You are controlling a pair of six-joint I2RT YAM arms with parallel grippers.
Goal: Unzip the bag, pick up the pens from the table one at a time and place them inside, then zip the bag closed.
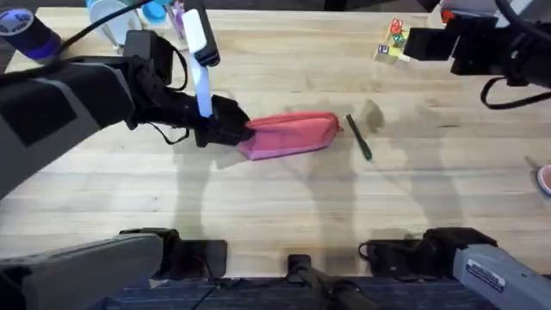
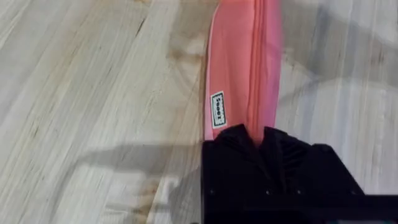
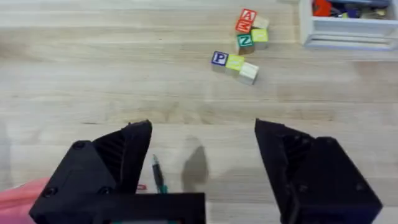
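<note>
Beside pink bag (image 1: 293, 135), dark pen (image 1: 359, 138); lettered blocks (image 3: 239, 43) beyond

Light: bright, even, apparently from above | Shadows: soft, on worktop (image 1: 284, 198) | Glare: mild on planks | Blur: left arm (image 1: 60, 95) large, soft in overhead view | Focus: wrist views fair

A big wooden tabletop (image 1: 284, 198) of pale planks with wavy grain lines spreads everywhere. Soft gray shadows lie on it. At the far right, some little letter blocks (image 3: 239, 43) sit close together, next to a white tray (image 3: 345, 34). At the far left stand a blue cup (image 1: 26, 36) and some clear plastic cups (image 1: 112, 21).
</note>
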